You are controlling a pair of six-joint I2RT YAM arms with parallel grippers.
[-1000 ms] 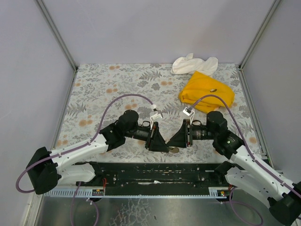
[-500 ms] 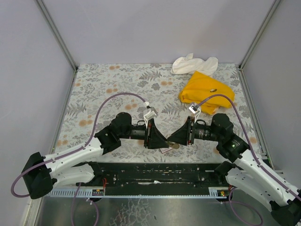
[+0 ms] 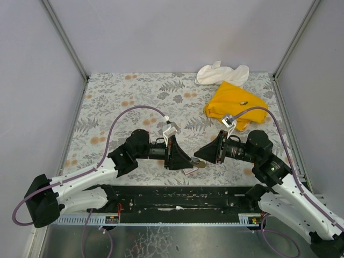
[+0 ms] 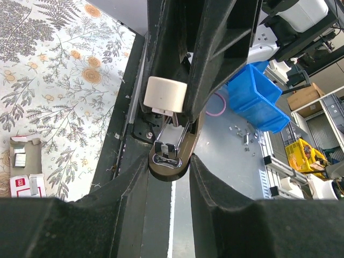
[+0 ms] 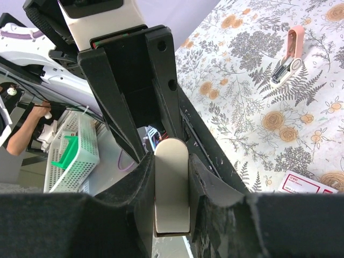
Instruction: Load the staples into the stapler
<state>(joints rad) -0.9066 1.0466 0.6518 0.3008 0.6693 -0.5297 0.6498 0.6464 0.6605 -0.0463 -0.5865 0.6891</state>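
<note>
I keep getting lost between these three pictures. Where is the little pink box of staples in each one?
Top external: the staples box lies low in the centre, by the near table edge.
Left wrist: bottom-left corner, opened, with its tan inner piece showing.
Right wrist: bottom-right edge, mostly its white label.
Shared landmark: the floral table cover beneath it.

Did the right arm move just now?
Yes. The right tool rose and turned a little; its wrist now sits by the lower edge of the yellow cloth.
</note>
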